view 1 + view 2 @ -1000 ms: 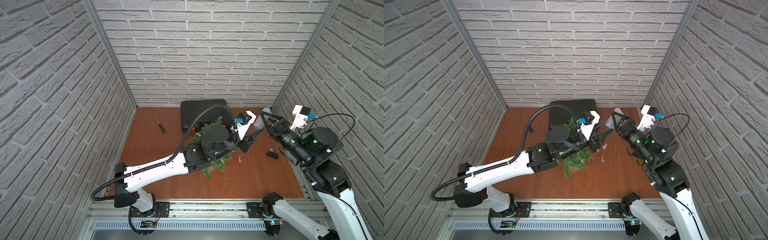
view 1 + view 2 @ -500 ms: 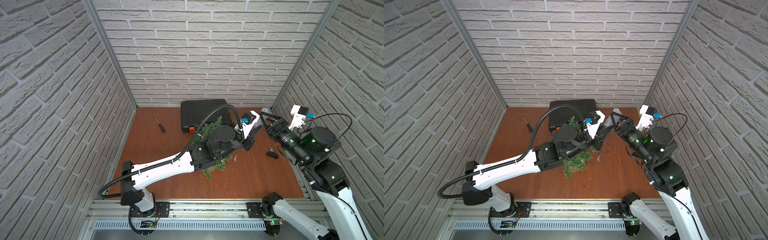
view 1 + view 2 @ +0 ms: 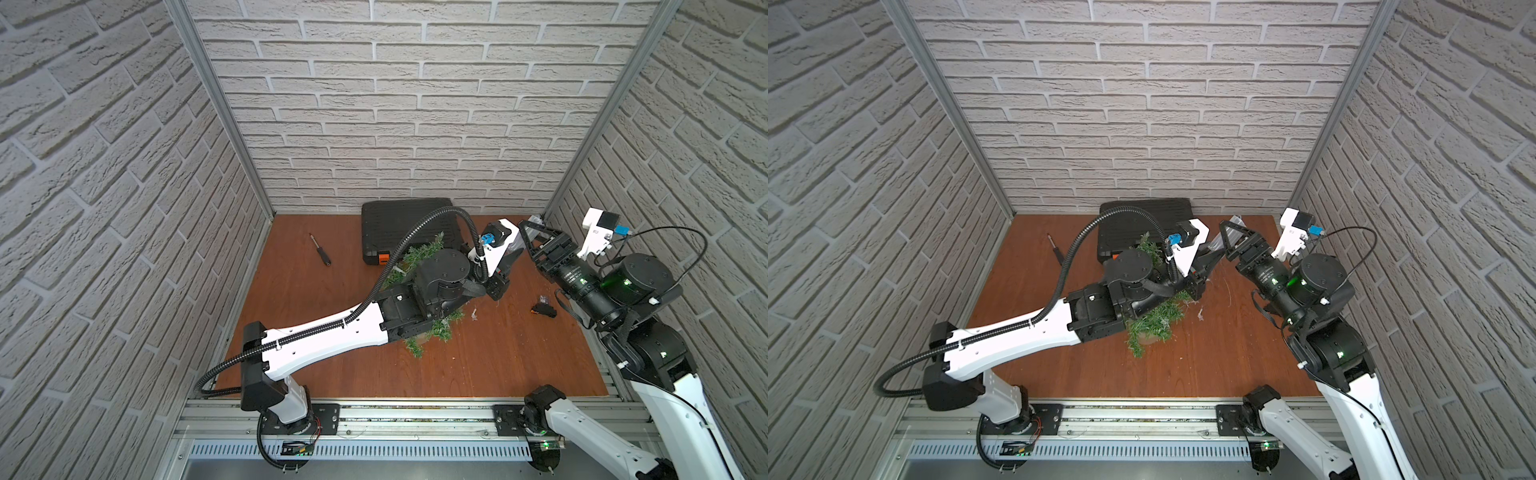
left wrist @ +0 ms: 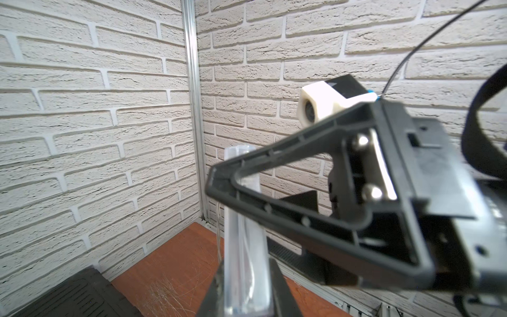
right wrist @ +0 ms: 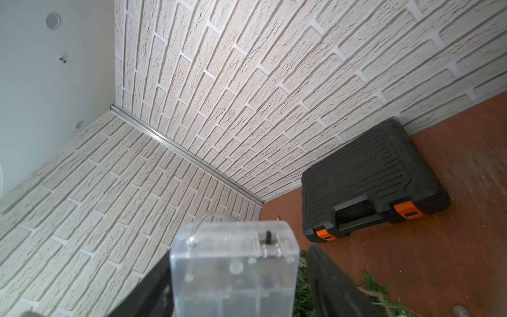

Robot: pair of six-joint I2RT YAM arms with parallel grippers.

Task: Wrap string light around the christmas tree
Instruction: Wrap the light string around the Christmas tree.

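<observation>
Spans the brown tabletop [image 3: 478, 374] with the left arm [image 3: 332, 336], forearm and wrist over the christmas tree [image 3: 419, 251], and leaves only green branches in sight on either side, just in front of the black case [image 3: 399, 220]. Meets the right gripper [image 3: 1225, 240] toward the back right corner, both tools raised off the table. Clamps the left gripper [image 4: 244, 277] on the string light [image 5: 233, 269] by its clear battery box [image 4: 242, 219], a finger against each side. Stands spread at the right gripper, fingers astride the same box with a gap on one side in the right wrist view: no hold there, by the look of it. Puts the box behind and to the right of the tree, above it, with the left arm far the nearer to the tree. Runs the box's long axis out along the left fingers, free end up and toward the back corner, switch [image 5: 268, 236] on that end. Cannot trace the rest of the strand.
</observation>
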